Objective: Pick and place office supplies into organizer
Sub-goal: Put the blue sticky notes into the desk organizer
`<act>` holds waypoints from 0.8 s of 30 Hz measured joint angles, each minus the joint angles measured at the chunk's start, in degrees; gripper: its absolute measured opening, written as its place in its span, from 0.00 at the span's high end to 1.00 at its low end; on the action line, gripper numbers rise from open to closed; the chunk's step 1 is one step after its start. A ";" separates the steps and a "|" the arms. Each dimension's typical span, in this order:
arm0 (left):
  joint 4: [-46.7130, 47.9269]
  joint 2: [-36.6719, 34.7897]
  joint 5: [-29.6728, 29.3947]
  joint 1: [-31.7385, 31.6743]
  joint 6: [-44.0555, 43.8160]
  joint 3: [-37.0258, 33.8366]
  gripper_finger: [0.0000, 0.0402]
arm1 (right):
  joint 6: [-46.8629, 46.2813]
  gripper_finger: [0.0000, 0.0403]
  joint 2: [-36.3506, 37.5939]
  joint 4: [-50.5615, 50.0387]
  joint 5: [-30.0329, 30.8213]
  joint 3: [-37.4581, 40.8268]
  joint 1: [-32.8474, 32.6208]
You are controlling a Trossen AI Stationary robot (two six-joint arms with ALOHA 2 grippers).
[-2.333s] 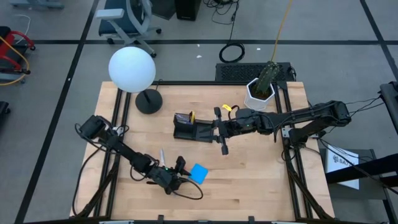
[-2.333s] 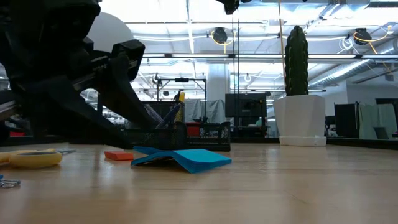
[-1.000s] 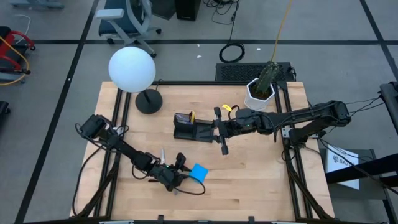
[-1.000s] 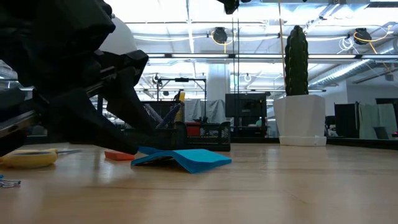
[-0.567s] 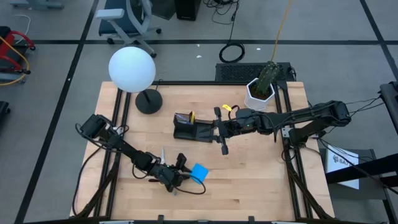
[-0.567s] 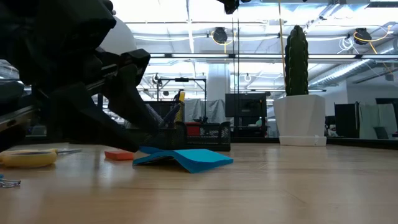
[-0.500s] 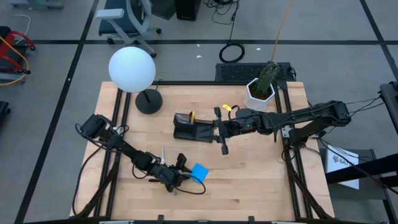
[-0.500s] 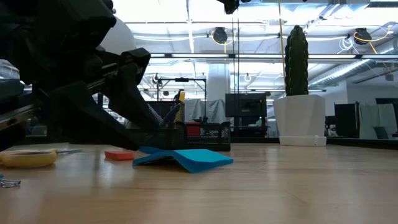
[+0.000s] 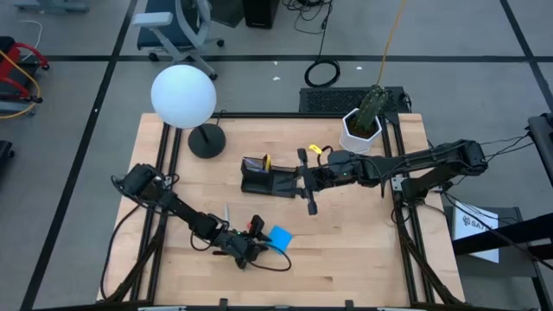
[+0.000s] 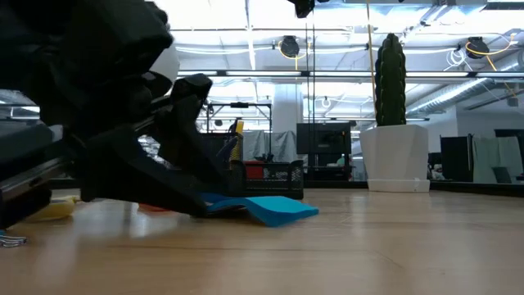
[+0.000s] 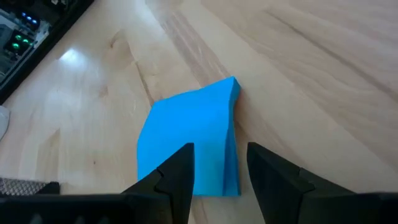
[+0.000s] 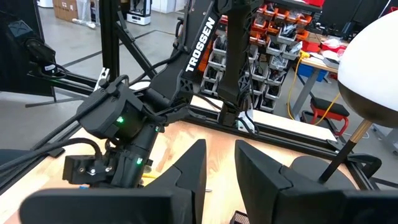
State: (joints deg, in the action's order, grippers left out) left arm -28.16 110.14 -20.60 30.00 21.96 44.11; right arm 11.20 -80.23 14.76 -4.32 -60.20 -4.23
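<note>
Straddling the near edge of the blue square pad [image 11: 189, 140] lying flat on the table's front with the left gripper [image 11: 219, 167] narrowly parted, risking shoving it along the wood instead of pinching it.

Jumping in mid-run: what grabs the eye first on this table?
The bright blue square pad near the table's front edge, with the left gripper open and low on the wood, fingers either side of its edge. Next, the big white globe lamp at the back left and the right gripper hovering beside the small black desk organizer.
</note>
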 joint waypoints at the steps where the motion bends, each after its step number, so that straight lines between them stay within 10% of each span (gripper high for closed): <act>1: 0.39 0.11 0.00 -0.04 -0.01 0.38 0.62 | 0.00 0.81 0.00 0.00 0.00 0.00 0.00; 24: 2.33 0.38 0.27 -1.09 -2.64 1.47 0.62 | 0.01 0.81 0.00 -0.02 0.00 0.00 0.00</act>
State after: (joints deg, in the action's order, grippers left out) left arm -25.83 110.52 -20.33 28.91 19.32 45.58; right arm 11.21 -80.23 14.74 -4.32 -60.20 -4.23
